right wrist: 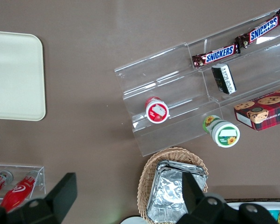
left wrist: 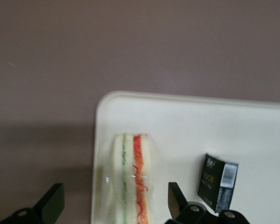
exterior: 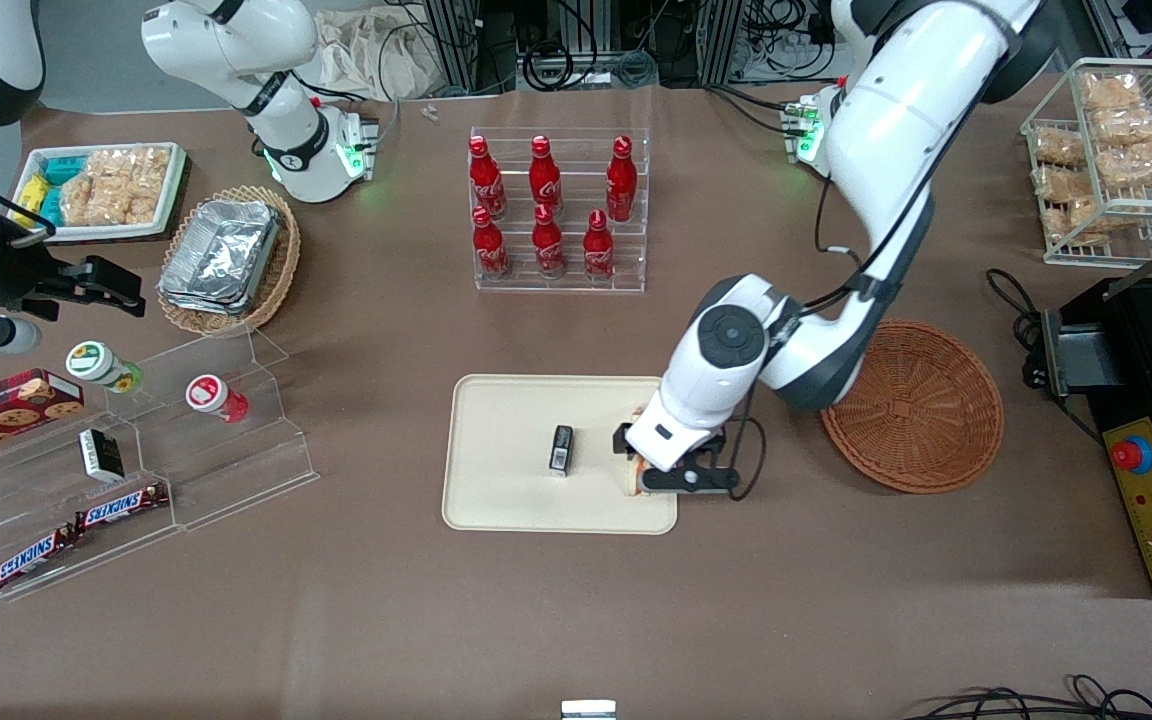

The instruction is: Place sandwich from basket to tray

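Note:
The sandwich (left wrist: 133, 179), a clear-wrapped wedge with green and orange-red filling lines, lies on the cream tray (left wrist: 186, 121) close to the rim nearest the basket. My left gripper (left wrist: 114, 196) is open and straddles it, with a gap between each black finger and the wrap. From the front, the gripper (exterior: 671, 470) hangs low over that end of the tray (exterior: 506, 430), and only a sliver of the sandwich (exterior: 633, 485) shows under it. The reddish-brown wicker basket (exterior: 921, 420) sits empty beside the tray, toward the working arm's end of the table.
A small black box (exterior: 561, 449) stands on the tray beside the sandwich. A clear rack of red bottles (exterior: 551, 215) is farther from the front camera. Toward the parked arm's end are a clear stepped shelf (exterior: 186, 440) with snacks and a tan basket of foil containers (exterior: 226, 258).

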